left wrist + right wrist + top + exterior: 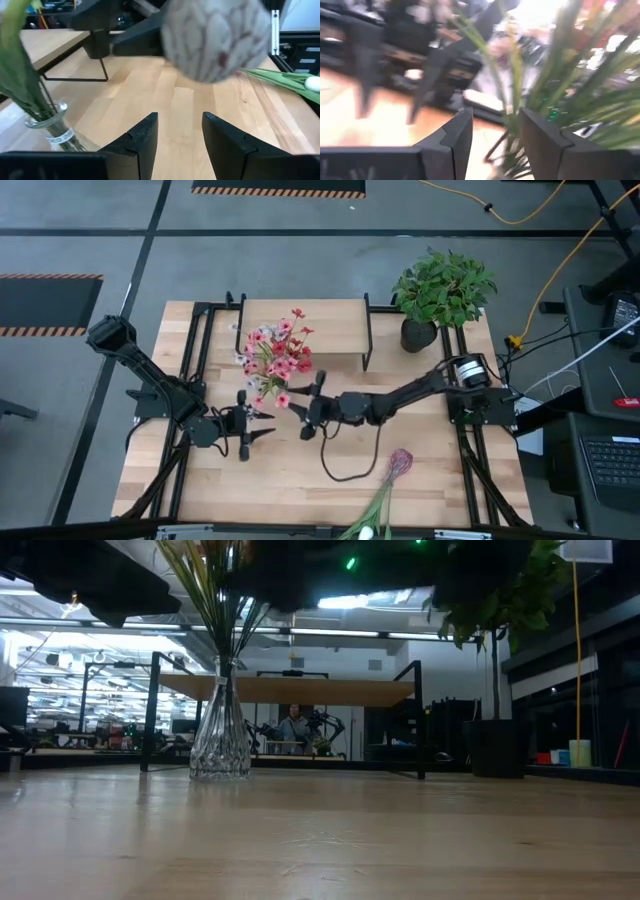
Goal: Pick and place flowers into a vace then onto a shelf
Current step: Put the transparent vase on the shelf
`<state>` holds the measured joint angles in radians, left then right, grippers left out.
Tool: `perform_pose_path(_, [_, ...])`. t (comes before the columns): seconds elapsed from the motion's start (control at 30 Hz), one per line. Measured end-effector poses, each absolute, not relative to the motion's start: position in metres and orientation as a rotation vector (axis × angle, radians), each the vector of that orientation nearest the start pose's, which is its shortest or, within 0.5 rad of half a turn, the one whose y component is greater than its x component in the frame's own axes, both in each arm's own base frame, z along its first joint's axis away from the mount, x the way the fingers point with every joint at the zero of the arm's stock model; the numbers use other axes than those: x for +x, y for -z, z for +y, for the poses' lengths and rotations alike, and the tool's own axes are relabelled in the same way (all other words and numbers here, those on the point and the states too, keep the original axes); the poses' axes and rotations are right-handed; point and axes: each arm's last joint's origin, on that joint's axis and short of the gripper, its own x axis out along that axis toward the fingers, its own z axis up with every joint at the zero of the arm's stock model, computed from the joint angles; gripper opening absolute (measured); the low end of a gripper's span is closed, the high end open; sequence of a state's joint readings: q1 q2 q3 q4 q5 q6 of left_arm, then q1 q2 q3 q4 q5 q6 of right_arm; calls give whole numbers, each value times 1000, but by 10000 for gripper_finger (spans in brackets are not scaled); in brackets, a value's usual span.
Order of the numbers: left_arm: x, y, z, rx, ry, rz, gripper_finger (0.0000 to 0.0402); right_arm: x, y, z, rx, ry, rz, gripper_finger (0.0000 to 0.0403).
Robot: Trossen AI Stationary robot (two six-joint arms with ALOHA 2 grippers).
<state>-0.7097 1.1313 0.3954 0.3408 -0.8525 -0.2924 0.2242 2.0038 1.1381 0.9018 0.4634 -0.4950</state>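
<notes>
Near the middle of the wooden desk (300, 490), the right hand (312, 402) is partly open, just beside the flowers (278, 355). Their pink and red blooms and thin green stems stand in a ribbed glass vase (221, 735). Close by, the left hand (250, 425) is also partly open. Behind stands the light wooden shelf (335, 330).

A grey floor (300, 270) fills the top of the high view, with hazard-striped mats (278, 188) at upper left and centre; a yellow cable (520, 215) loops at upper right; in the low view, ceiling strip lights (340, 632) run across a dim workshop.
</notes>
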Motion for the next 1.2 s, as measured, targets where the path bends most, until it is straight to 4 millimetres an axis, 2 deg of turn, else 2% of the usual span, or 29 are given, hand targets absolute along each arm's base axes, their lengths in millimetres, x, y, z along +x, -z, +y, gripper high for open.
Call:
perform_pose_path(0.17, [173, -189, -121, -14, -160, 262, 147, 403, -220, 89, -413, 175, 200, 126])
perform_pose_path(0.27, [173, -189, -121, -14, -162, 262, 147, 392, -228, 87, -361, 166, 293, 77])
perform_pose_path(0.37, [173, -189, -121, -13, -163, 261, 147, 382, -237, 94, -357, 141, 335, 19])
perform_pose_path(0.4, [173, -189, -121, -13, -163, 261, 147, 379, -238, 97, -357, 130, 336, 10])
perform_pose_path(0.5, [173, -189, -121, -25, -151, 264, 147, 362, -230, 102, -342, 158, 307, 10])
perform_pose_path(0.63, [173, -188, -122, -30, -101, 282, 147, 327, -218, 98, -307, 221, 212, 3])
perform_pose_path(0.8, [172, -186, -122, 53, -108, 299, 146, 284, -198, 94, -209, 195, 129, 7])
perform_pose_path(0.9, [163, -178, -124, 97, -139, 314, 134, 267, -191, 90, -151, 194, 84, 3])
perform_pose_path(1.07, [143, -165, -124, 135, -293, 249, 95, 257, -187, 87, -130, 196, 41, 6])
perform_pose_path(1.2, [138, -158, -119, 113, -357, 226, 70, 257, -186, 85, -134, 204, 46, 6])
